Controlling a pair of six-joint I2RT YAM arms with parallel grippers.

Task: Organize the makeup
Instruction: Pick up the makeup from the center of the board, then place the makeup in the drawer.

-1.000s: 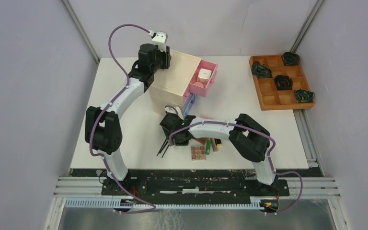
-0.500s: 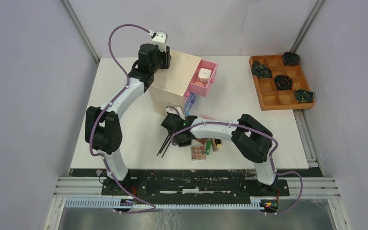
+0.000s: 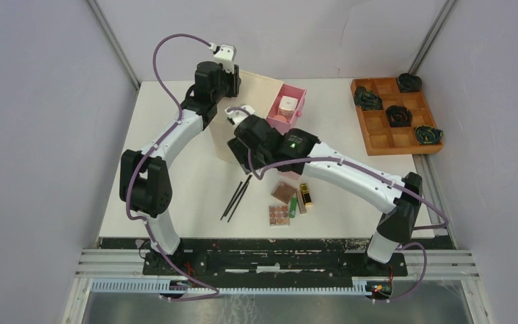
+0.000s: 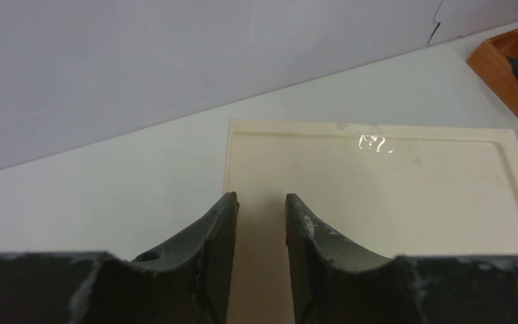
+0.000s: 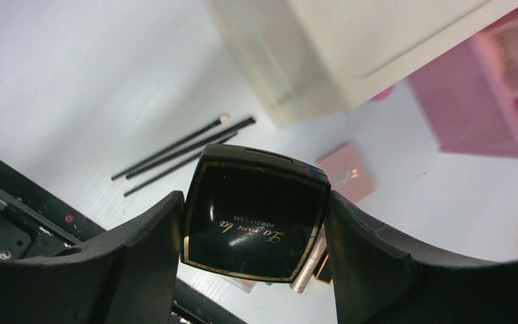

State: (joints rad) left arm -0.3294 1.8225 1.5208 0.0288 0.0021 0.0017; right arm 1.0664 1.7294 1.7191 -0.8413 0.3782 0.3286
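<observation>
My right gripper (image 5: 255, 196) is shut on the black compact (image 5: 253, 223), held in the air; in the top view it hangs in front of the chest (image 3: 253, 145). On the table lie three thin black sticks (image 3: 236, 198), a brown palette (image 3: 283, 192), a dotted palette (image 3: 278, 214), a gold tube (image 3: 305, 196) and a green tube (image 3: 293, 204). The open pink drawer (image 3: 297, 91) holds the white square jar (image 3: 286, 104) and the pink round pad (image 3: 280, 120). My left gripper (image 4: 260, 199) is slightly open and empty over the chest top's left edge.
The pale wooden chest (image 3: 260, 88) stands at the back middle of the table. The orange-brown grid tray (image 3: 384, 140) with dark coiled objects sits at the back right. The right arm stretches across the table's middle above the loose makeup.
My right gripper has risen from the table with the black compact and moved back toward the chest. The left arm has not moved.
</observation>
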